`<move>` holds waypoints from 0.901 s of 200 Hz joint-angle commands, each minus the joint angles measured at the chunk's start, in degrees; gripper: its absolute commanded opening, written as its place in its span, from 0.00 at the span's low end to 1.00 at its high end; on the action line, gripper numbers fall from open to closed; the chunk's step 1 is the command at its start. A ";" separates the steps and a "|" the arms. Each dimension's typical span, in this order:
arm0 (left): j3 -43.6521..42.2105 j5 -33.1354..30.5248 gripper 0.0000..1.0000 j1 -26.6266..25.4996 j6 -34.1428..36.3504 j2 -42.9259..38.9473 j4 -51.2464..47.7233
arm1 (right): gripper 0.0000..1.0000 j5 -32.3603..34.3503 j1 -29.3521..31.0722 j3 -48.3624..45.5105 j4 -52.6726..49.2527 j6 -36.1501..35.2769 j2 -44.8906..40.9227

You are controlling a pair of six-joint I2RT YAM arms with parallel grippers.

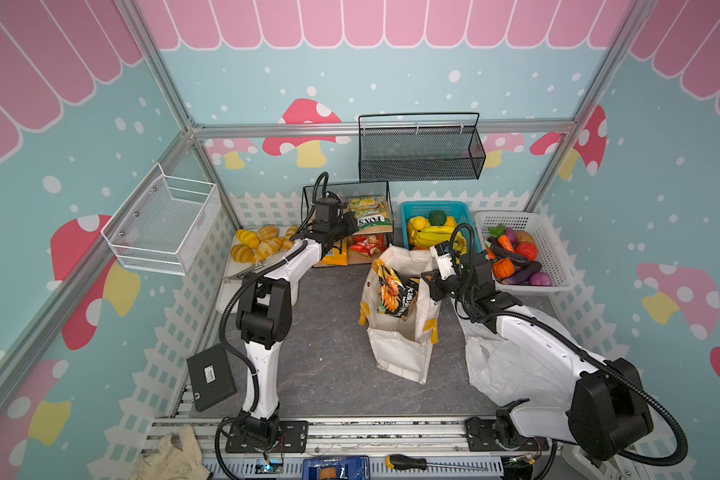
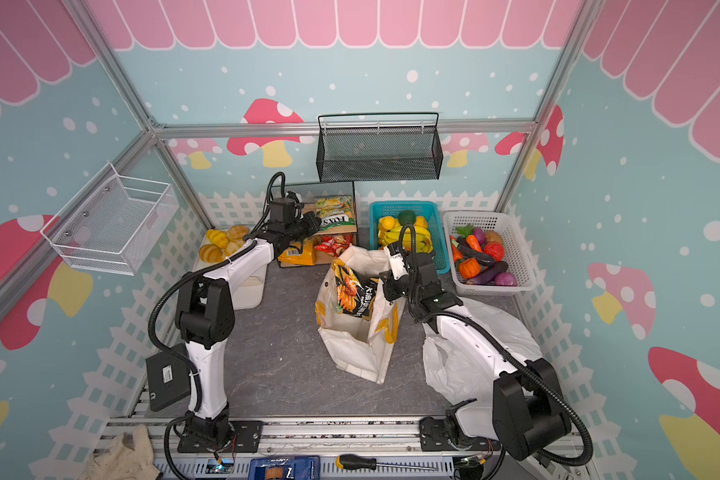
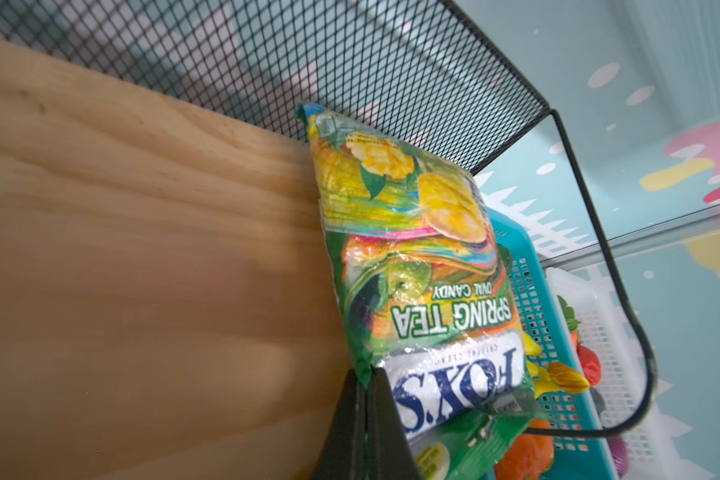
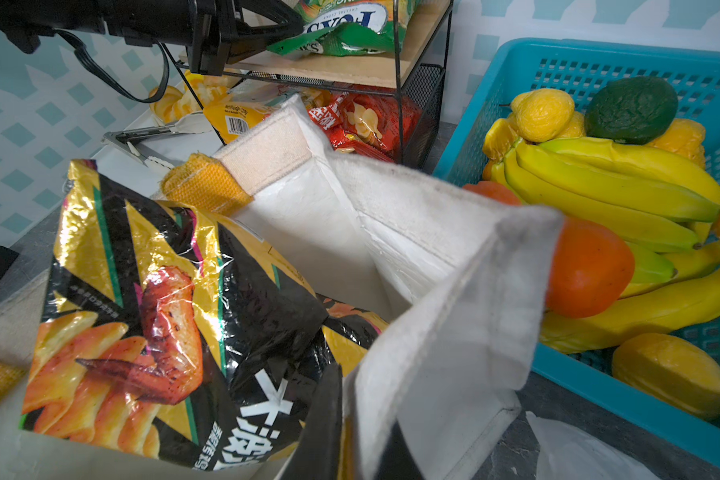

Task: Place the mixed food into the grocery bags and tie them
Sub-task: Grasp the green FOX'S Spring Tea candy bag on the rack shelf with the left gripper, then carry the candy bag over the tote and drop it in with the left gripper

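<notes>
My left gripper is clenched on the lower corner of the green-white packet. The packet lies on the wooden shelf of the wire rack, far end against the mesh back. Corner pinch makes sense: the film is crinkly and the flat body gives nothing to bite (sealed edge is probably the firmest bit). My right gripper is clamped on the rim of the canvas tote, with the canvas wall between the jaws. I judge this holds the mouth wide so the bag stands open for a drop-in. The gold-black packet is already in the tote, tilted and sticking out above the rim. White plastic bag lies collapsed under the right arm, untied, and I see nothing in it. Pumpkin and eggplant sit in the white basket, apart from both bags. Step in hand, as I read it: lift the green-white packet off the shelf and carry it to the tote.
</notes>
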 commanded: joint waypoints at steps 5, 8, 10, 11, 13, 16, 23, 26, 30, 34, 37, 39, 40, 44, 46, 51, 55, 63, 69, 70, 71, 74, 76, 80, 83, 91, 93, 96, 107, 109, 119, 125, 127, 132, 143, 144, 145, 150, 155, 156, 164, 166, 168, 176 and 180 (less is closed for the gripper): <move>-7.69 -1.19 0.00 0.62 -1.61 -8.00 6.61 | 0.02 2.00 -0.09 -0.94 -0.05 -0.14 -1.79; -8.96 -1.35 0.00 0.65 -1.64 -9.18 7.45 | 0.02 2.22 -0.09 -1.01 -0.05 -0.10 -1.92; -9.63 -1.48 0.00 0.70 -1.71 -10.01 7.94 | 0.02 2.43 -0.09 -1.09 -0.05 -0.07 -2.03; -10.08 -1.53 0.00 0.68 -1.76 -10.33 8.21 | 0.02 2.59 -0.09 -1.12 -0.05 -0.02 -2.05; -10.85 -1.67 0.00 0.73 -1.74 -11.02 8.70 | 0.02 2.76 -0.09 -1.12 -0.05 0.02 -2.18; -11.97 -1.79 0.00 0.82 -1.73 -12.09 9.42 | 0.02 3.03 -0.11 -1.17 -0.05 0.14 -2.28; -14.34 -2.00 0.00 0.84 -1.56 -14.63 10.44 | 0.02 3.63 -0.10 -1.28 -0.05 0.40 -2.53; -15.31 -1.94 0.00 0.83 -1.37 -15.73 10.78 | 0.02 3.90 -0.10 -1.36 -0.05 0.46 -2.66; -16.52 -1.78 0.00 0.81 -1.17 -17.22 10.97 | 0.02 4.22 -0.09 -1.40 -0.05 0.63 -2.75; -17.61 -1.63 0.00 0.86 -1.04 -18.64 11.33 | 0.02 4.42 -0.16 -1.40 -0.05 0.77 -2.84; -18.58 -1.40 0.00 0.85 -0.95 -19.75 11.50 | 0.02 4.54 -0.17 -1.43 -0.05 0.88 -2.93; -18.93 -1.22 0.00 0.77 -0.90 -20.48 11.66 | 0.02 4.59 -0.11 -1.48 -0.05 0.95 -2.97; -19.30 -1.18 0.00 0.76 -0.88 -20.83 11.70 | 0.02 4.60 -0.14 -1.49 -0.05 0.97 -3.05; -20.53 -0.81 0.00 0.68 -0.73 -22.29 11.80 | 0.02 4.75 -0.18 -1.48 0.03 1.12 -3.04; -21.05 -0.66 0.00 0.68 -0.76 -23.15 11.86 | 0.02 4.73 -0.18 -1.49 0.08 1.16 -3.08; -22.38 -0.28 0.00 0.72 -0.52 -24.91 11.87 | 0.02 4.56 -0.18 -1.50 0.27 1.34 -3.05; -23.38 0.02 0.00 0.74 -0.23 -26.44 11.77 | 0.02 4.30 -0.20 -1.47 0.42 1.42 -3.05; -25.10 0.27 0.00 0.66 0.46 -29.47 11.10 | 0.02 3.77 -0.17 -1.40 0.71 1.69 -3.00; -26.23 0.21 0.00 0.49 1.25 -31.87 10.26 | 0.02 3.36 -0.22 -1.28 0.89 1.87 -2.78; -26.38 0.24 0.00 0.48 1.43 -32.24 10.03 | 0.02 3.28 -0.25 -1.21 0.90 1.87 -2.74; -26.54 0.25 0.00 0.48 1.52 -32.60 9.87 | 0.02 3.19 -0.21 -1.22 0.91 1.87 -2.71; -27.01 0.15 0.00 0.34 2.05 -33.79 9.32 | 0.02 2.94 -0.17 -1.16 0.98 1.94 -2.61; -27.28 0.17 0.00 0.31 2.49 -34.49 8.94 | 0.02 2.75 -0.18 -1.07 1.00 2.01 -2.51; -27.71 0.18 0.00 0.22 3.34 -35.99 8.05 | 0.02 2.62 -0.18 -1.02 0.99 2.05 -2.31; -28.00 0.12 0.00 0.02 4.20 -37.20 7.10 | 0.02 2.39 -0.18 -0.87 1.02 2.05 -2.22; -28.23 -0.39 0.00 -0.44 6.49 -40.21 4.23 | 0.02 1.90 -0.18 -0.69 0.95 2.14 -1.88; -28.16 -0.53 0.00 -0.56 7.07 -40.93 3.51 | 0.02 1.77 -0.18 -0.70 0.92 2.14 -1.76; -28.14 -0.73 0.00 -0.77 8.08 -41.88 2.37 | 0.02 1.64 -0.18 -0.64 0.94 2.14 -1.65; -27.66 -0.88 0.00 -1.72 11.42 -45.55 -1.76 | 0.02 0.98 -0.18 -0.48 0.91 2.14 -1.22; -27.44 -0.81 0.00 -1.92 11.97 -46.18 -2.45 | 0.02 0.93 -0.18 -0.48 0.91 2.14 -1.18; -26.45 -0.40 0.00 -3.08 14.81 -48.84 -5.88 | 0.02 0.41 -0.18 -0.33 0.78 1.97 -0.85; -25.70 0.20 0.00 -3.82 16.26 -50.28 -7.66 | 0.02 0.11 -0.18 -0.20 0.61 1.84 -0.52; -25.46 0.65 0.00 -4.07 16.83 -50.61 -8.23 | 0.02 0.01 -0.20 -0.14 0.57 1.76 -0.45; -24.78 1.85 0.00 -4.89 18.24 -51.47 -9.43 | 0.02 -0.37 -0.18 0.00 0.43 1.66 -0.28; -23.34 4.84 0.00 -7.01 21.21 -52.90 -12.03 | 0.02 -1.11 -0.18 0.38 -0.02 1.27 -0.02; -23.13 5.15 0.00 -7.22 21.47 -53.00 -12.19 | 0.02 -1.11 -0.22 0.41 -0.13 1.22 0.01; -22.98 5.48 0.00 -7.46 21.74 -53.09 -12.44 | 0.02 -1.24 -0.25 0.47 -0.13 1.20 0.07; -22.27 6.98 0.00 -8.47 23.23 -53.45 -13.55 | 0.02 -1.71 -0.27 0.72 -0.35 1.05 0.08; -21.60 8.40 0.00 -10.02 24.56 -53.60 -14.54 | 0.02 -2.08 -0.31 0.89 -0.60 0.93 0.12; -21.47 8.69 0.00 -10.22 24.77 -53.61 -14.76 | 0.02 -2.12 -0.33 0.93 -0.63 0.92 0.12; -20.43 10.53 0.00 -11.88 27.01 -53.71 -16.31 | 0.02 -2.86 -0.42 1.12 -0.80 0.91 0.10; -20.21 10.81 0.00 -12.32 27.60 -53.64 -16.61 | 0.02 -3.11 -0.48 1.13 -0.78 0.91 0.05; -20.02 11.01 0.00 -12.76 28.08 -53.54 -16.95 | 0.02 -3.37 -0.50 1.16 -0.76 0.95 0.04; -19.08 12.20 0.00 -14.32 30.17 -53.14 -18.28 | 0.02 -4.08 -0.61 1.27 -0.73 1.15 -0.30; -18.69 12.80 0.00 -14.97 31.30 -52.81 -18.99 | 0.02 -4.50 -0.70 1.27 -0.77 1.26 -0.46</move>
